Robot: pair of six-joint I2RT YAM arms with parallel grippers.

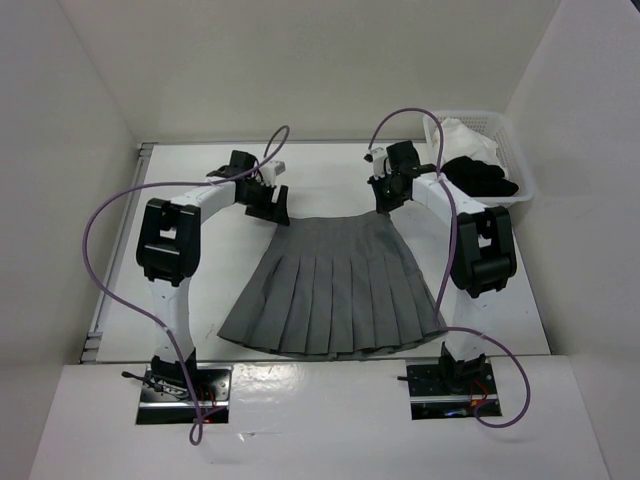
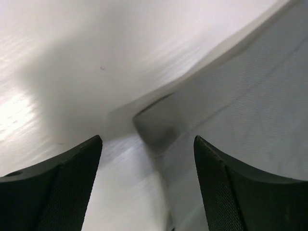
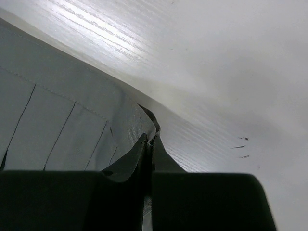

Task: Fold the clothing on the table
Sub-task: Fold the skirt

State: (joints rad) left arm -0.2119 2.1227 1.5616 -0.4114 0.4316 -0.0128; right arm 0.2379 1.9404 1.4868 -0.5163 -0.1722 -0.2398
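Top external view showed the grey skirt [image 1: 335, 290] spread flat on the table [image 1: 330, 175], waistband toward twelve o'clock. The left gripper [image 2: 147, 139] hung with jaws wide apart (the waistband's eleven o'clock corner lay between them, apparently untouched). The right gripper [image 3: 149, 144] was clenched on the one o'clock corner.

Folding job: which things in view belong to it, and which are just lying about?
In the job: grey pleated skirt; table; left gripper, open by one waistband corner; right gripper, shut on the other corner.
Lying about: white basket, black garment and white garment inside it.
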